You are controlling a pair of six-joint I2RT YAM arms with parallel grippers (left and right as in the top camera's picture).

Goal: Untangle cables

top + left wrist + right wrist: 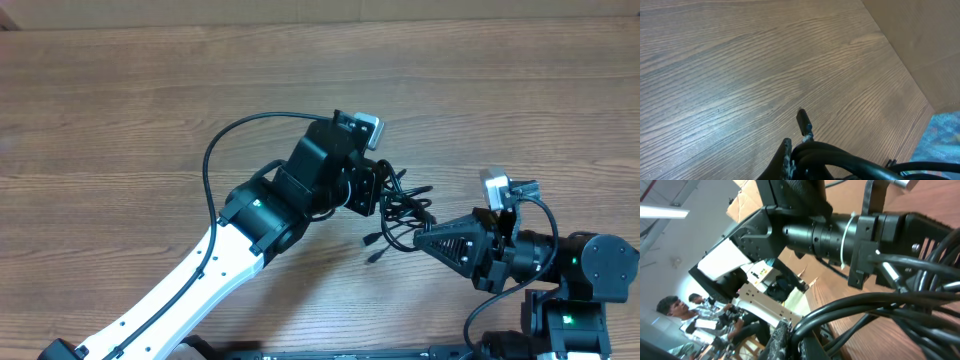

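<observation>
Two grippers, one knot: untangling hardly begun.
Lower right, your right gripper (422, 236) pinches the cables (405, 212), one bunched tangle at centre frame; beyond it, the left gripper (368, 192) clamps the far side. You have all the separating left.

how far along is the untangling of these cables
Done: nothing that shows. The cables form one knotted bundle with crossing loops.
In hand: the left tool and right tool meet at the bundle from opposite sides and appear to grip it. Two plug ends stick out free above the table.
Left: separating every cord and laying each out on its own.
</observation>
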